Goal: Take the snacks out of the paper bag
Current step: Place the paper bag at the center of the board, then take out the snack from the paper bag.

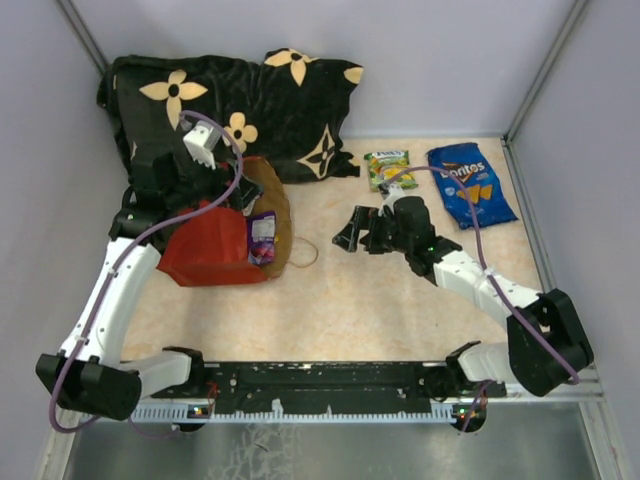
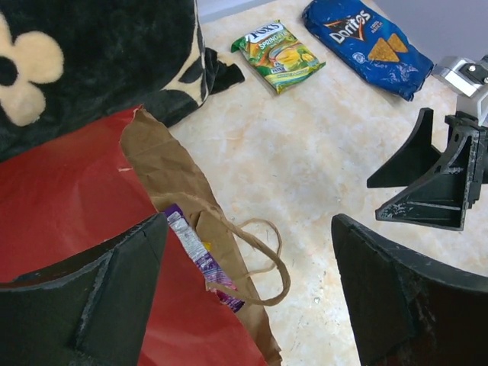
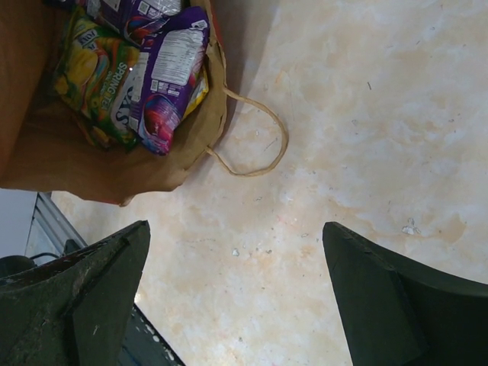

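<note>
At the left, the left gripper hangs over the red paper bag, its fingers spread wide and holding nothing. The bag lies on its side just near of the black flowered pillow, mouth facing right. A purple candy pouch and a green-yellow packet sit in its opening. Mid-table, the right gripper is spread and empty. At the far right a green snack packet lies beside a blue Doritos bag.
</note>
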Tool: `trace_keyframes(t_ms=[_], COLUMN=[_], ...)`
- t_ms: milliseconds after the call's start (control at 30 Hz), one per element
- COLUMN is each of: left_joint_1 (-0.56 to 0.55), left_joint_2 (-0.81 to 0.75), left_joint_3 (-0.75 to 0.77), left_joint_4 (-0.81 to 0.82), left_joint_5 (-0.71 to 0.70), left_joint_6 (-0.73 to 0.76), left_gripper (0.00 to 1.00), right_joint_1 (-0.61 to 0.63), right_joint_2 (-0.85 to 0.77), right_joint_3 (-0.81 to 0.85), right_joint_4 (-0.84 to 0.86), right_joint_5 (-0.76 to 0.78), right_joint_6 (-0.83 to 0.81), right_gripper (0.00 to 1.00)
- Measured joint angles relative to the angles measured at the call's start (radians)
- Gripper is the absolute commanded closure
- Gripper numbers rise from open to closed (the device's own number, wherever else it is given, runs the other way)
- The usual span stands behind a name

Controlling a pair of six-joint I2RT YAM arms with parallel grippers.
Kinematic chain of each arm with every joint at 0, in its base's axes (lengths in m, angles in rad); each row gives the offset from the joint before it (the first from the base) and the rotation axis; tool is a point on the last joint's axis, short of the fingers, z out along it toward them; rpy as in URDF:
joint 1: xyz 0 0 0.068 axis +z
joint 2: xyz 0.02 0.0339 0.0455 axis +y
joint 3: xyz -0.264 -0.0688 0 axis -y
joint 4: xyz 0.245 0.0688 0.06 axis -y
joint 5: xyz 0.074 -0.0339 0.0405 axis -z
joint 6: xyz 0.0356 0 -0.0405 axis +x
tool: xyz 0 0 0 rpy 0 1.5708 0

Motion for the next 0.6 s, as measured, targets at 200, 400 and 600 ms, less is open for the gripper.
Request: trace_keyframes(t_ms=[200,400,600], left_joint_1=[-0.092,-0.143,-0.146], left_joint_2=[0.047,0.154,0.143], left_joint_3=[0.001,0.067,0.175], left_joint_4=[0.0,-0.082,-0.205], left_joint_5=[-0.079,-0.172,-0.297], left_joint_6=[-0.004,-0.011,0.021], left_gripper=[0.16,1.0,1.0], right_joint_1=[0.003,0.003,0.063], right_joint_2=[0.0,0.007,0.166], right_joint_3=[-0.004,-0.005,0.079], right_joint_4=[0.004,0.042,0.158], right_joint_5=[0.0,0.0,0.008], right_joint_6=[0.001,0.038,0.119], right_gripper=[0.04,0.06,0.08])
